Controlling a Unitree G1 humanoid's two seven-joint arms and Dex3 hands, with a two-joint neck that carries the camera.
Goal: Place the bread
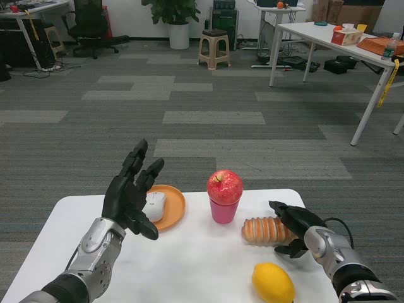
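Observation:
The ribbed brown bread (266,230) lies flat on the white table (189,271), just right of the pink cup. My right hand (295,228) is at the bread's right end, its fingers spread above and below that end; the bread rests on the table. My left hand (132,196) hovers open, fingers apart, over the table's left part, beside the orange plate.
An orange plate (173,208) holds a white rounded object (154,205). A red apple (225,187) sits on a pink cup (223,210) at the middle. A yellow lemon (273,282) lies near the front right edge. Beyond the table are carpet, a stool and desks.

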